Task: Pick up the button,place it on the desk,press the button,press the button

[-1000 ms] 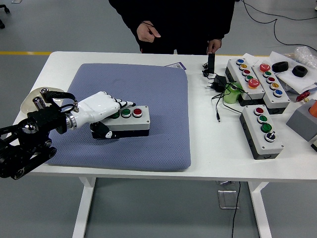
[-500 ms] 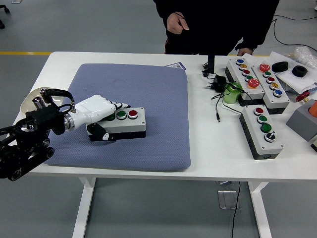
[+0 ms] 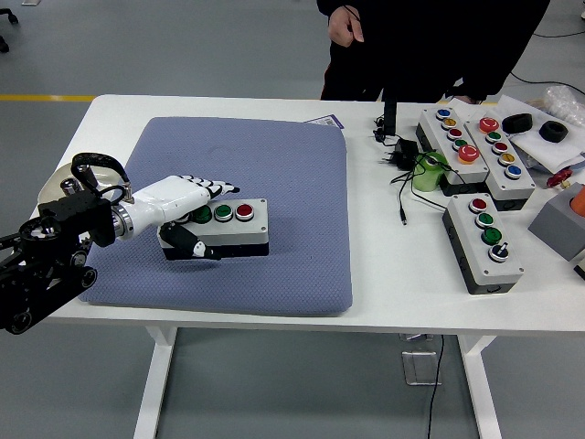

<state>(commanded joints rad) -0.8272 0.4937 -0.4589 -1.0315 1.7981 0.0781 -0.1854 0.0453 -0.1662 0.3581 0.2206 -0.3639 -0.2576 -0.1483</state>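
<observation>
A grey button box point(image 3: 230, 235) with two green buttons and one red button point(image 3: 244, 211) lies flat on the blue pad point(image 3: 274, 183), left of its middle. My left hand point(image 3: 218, 221), white with a black arm, comes in from the left edge. Its fingers point(image 3: 212, 187) stretch out just above the box's left end, lifted off the top. The thumb point(image 3: 194, 249) lies along the box's front side. The hand looks open, with the box resting on the pad. My right hand is out of view.
Three more button boxes point(image 3: 484, 240) point(image 3: 452, 137) point(image 3: 501, 154) stand on the right, beside a charger with cables point(image 3: 399, 155) and a grey block point(image 3: 559, 224). A person point(image 3: 430, 46) stands at the far side, one hand point(image 3: 347, 23) held at the waist.
The box shifted slightly left on the pad and came to rest. My fingers lifted off its top, uncovering the left green button. The person stepped to the right.
</observation>
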